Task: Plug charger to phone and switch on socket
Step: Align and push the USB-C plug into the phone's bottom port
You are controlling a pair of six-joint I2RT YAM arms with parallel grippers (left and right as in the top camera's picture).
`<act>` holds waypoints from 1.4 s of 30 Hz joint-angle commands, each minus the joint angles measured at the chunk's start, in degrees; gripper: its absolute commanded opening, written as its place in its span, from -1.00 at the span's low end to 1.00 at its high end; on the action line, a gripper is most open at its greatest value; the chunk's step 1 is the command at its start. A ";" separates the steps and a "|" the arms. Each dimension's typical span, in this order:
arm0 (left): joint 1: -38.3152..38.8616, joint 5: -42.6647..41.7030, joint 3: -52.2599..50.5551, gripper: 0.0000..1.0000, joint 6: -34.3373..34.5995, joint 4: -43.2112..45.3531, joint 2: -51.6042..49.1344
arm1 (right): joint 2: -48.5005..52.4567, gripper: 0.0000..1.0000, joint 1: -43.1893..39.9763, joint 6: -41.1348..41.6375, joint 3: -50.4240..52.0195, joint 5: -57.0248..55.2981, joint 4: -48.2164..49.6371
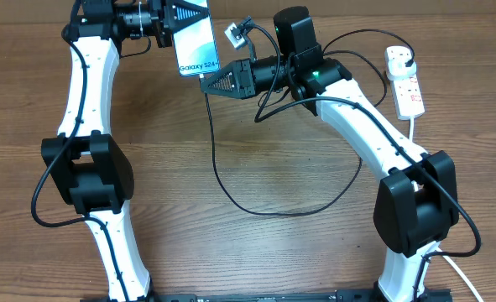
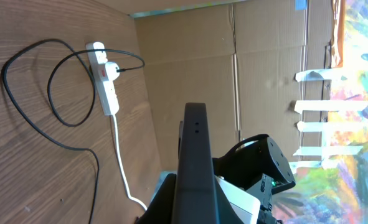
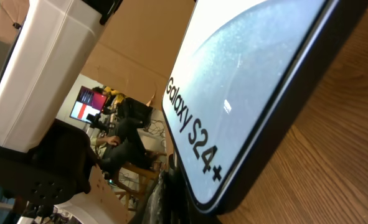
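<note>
Two white robot arms reached across a wooden tabletop (image 1: 256,252) toward 12 o'clock in the overhead view, the left arm (image 1: 88,84) at 9 o'clock and the right arm (image 1: 365,126) at 3 o'clock. The left tool (image 1: 180,25) clamped the upper end of the phone (image 1: 195,42), holding it at about 11 o'clock with its light blue screen facing up. Just beside the phone's lower edge, the right tool (image 1: 207,82) had its fingers drawn together at the end of the charger (image 1: 273,210), whose thin black cable looped over the middle of the tabletop and ran up to 2 o'clock. There the socket (image 1: 409,84) lay flat, with its thick white cord (image 1: 412,126) trailing toward 4 o'clock.

Only the left wrist camera showed the phone edge-on, as a dark bar (image 2: 196,168), and the plug (image 2: 111,70) seated in the socket (image 2: 109,93) beside red markings, with a cardboard wall (image 2: 233,62) behind it. Only the right wrist camera showed the lettering "Galaxy S24+" up close on the phone (image 3: 246,81), which was tilted above the wood grain (image 3: 333,155). That view did not show the connector tip.
</note>
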State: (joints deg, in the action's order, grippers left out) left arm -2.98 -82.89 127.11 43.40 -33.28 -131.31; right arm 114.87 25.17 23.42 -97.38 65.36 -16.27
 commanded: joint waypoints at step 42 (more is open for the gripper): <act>1.55 -7.67 0.87 -0.91 -1.66 3.37 0.81 | 0.44 -0.92 -0.24 6.40 -0.09 -3.85 1.49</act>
State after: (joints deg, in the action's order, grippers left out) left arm -2.28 -84.60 127.11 42.92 -30.13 -131.31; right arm 114.87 25.28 29.41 -97.38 64.45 -15.84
